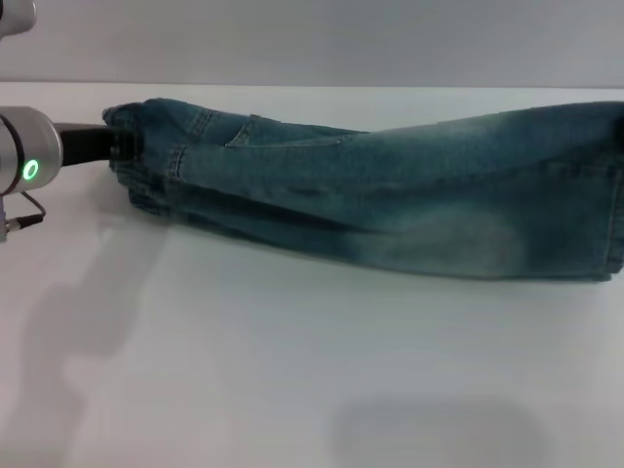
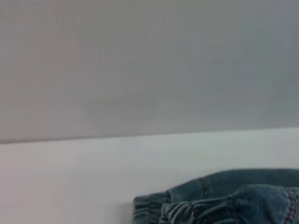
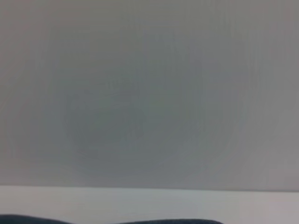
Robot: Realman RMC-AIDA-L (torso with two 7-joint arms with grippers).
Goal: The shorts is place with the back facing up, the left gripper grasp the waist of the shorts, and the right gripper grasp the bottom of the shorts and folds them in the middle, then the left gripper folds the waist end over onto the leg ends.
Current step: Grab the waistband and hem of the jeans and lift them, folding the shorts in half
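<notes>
- One pair of the shorts is held up folded lengthwise into a long band above the white table, running from about 9 o'clock to 3 o'clock in the head view and cut off by the edge at the 3 o'clock end.
- The left gripper sits at the 9 o'clock end of the band, its black fingers clamped on the gathered waist of the shorts; the silver arm with its green light lies further out toward 9 o'clock.
- From the left wrist view, the bunched elastic waist shows at roughly 5 o'clock, held up above the table.
- The bottom of the shorts is at the 3 o'clock end, its stitched hem stacked in layers.
- The right gripper is out of sight in every view, so whether it is apart or together cannot be told.
- One dark sliver of cloth edges the right wrist view at 7 o'clock.
</notes>
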